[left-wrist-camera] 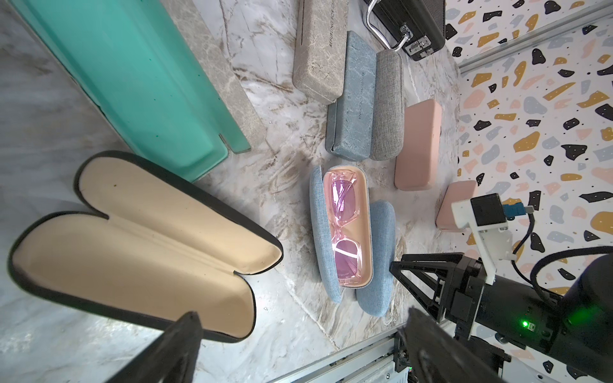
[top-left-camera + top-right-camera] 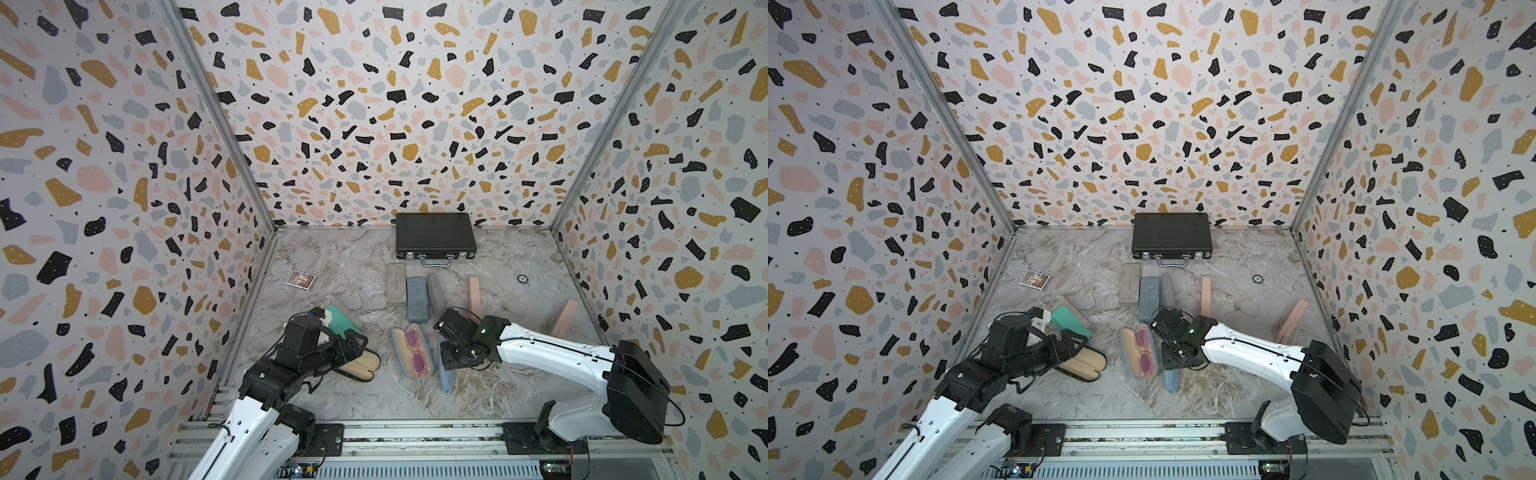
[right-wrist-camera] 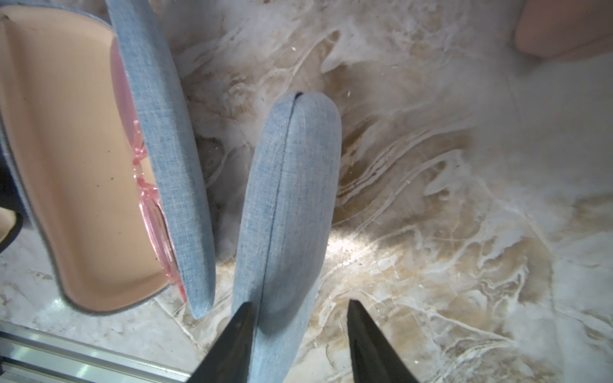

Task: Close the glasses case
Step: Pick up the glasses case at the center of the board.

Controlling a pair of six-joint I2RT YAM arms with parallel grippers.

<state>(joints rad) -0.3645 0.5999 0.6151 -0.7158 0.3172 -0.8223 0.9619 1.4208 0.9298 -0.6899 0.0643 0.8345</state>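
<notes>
Nearest the camera, an aluminium rail (image 2: 415, 434) runs along the front edge of the marble desk (image 2: 374, 399) and carries both arm bases. At the left, the left hand (image 1: 302, 315) hovers with its fingers spread wide and nothing between them. It is by the edge of a black case (image 1: 142, 245) that lies open, beige lining up. Behind that sits a teal case (image 2: 341, 321), and farther back a small card pack (image 2: 300, 279).

Toward the middle, an open blue case (image 2: 398, 347) lies flat with pink glasses (image 2: 417, 351) inside. Just beside it, across a narrow gap, the closed blue case (image 3: 288, 199) stands on its long edge, seam upward. The right hand (image 3: 298, 302) straddles its middle. One finger (image 3: 232, 341) rests against the fabric and the other stands clear, so the hand is parted, not pinching.

Behind, three closed cases (image 2: 417, 297) lie side by side before a black briefcase (image 2: 434, 235). To their right stands a pink case (image 2: 474, 295), and near the right wall another pink case (image 2: 564, 318).
</notes>
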